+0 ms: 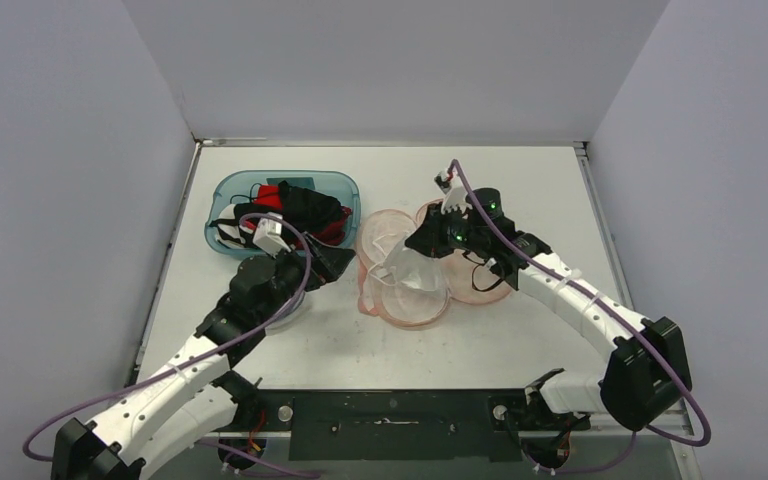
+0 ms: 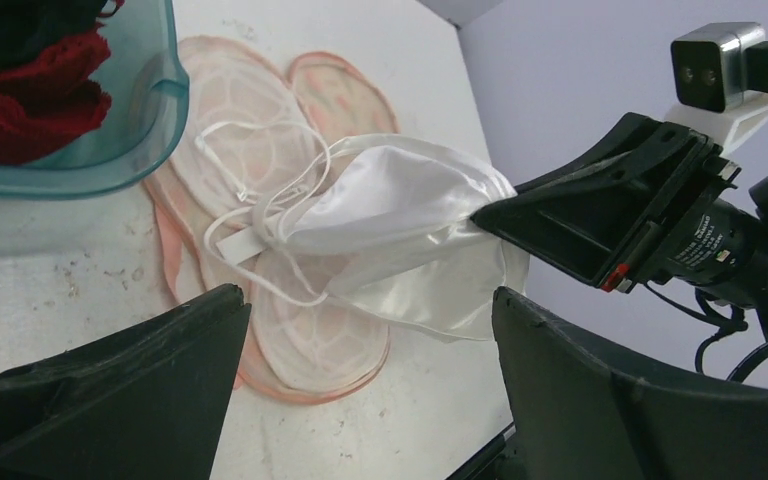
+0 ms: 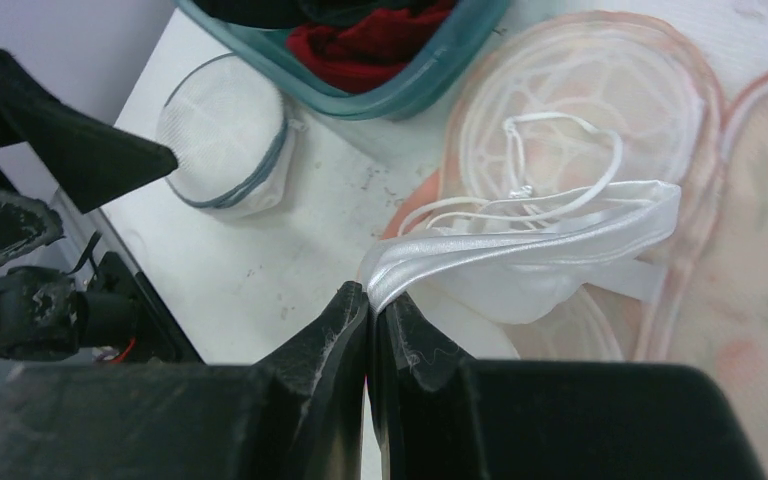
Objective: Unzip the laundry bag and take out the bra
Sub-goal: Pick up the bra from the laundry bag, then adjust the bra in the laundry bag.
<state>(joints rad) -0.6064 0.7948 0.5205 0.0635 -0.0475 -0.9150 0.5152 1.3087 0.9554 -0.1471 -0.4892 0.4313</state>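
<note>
Lifting the bra (image 3: 530, 235) clear of the laundry bag (image 1: 465, 285) is the step I judge myself to be in. My right gripper (image 3: 368, 300) is clamped fully shut on a fold of the white satin edge. My left gripper (image 2: 370, 320) stands spread wide with nothing between its fingers, well above the table (image 1: 520, 180) just left of the bag.

The bag lies opened out flat in pink mesh rounds at the middle of the table, right of the teal bin (image 1: 225, 190) of dark and red clothes. The bra hangs from my right pinch over the bag's near-left part. Its lower cup and thin white straps (image 2: 260, 150) rest on the mesh.

To do this well I should raise the right arm slowly and straight up, watching those straps. They loop loosely across the mesh, and I cannot tell whether any of them is caught on the zip or the bag's frame. If the mesh starts to rise with the bra, my left gripper can come down to press or pinch the bag's near-left edge and hold it down. My pinch holds only a narrow strip of slippery fabric, so I would avoid jerks. Once the straps hang free, I would carry the bra sideways to bare table, away from the bin and the small round mesh pouch (image 3: 225, 140) beside it.
</note>
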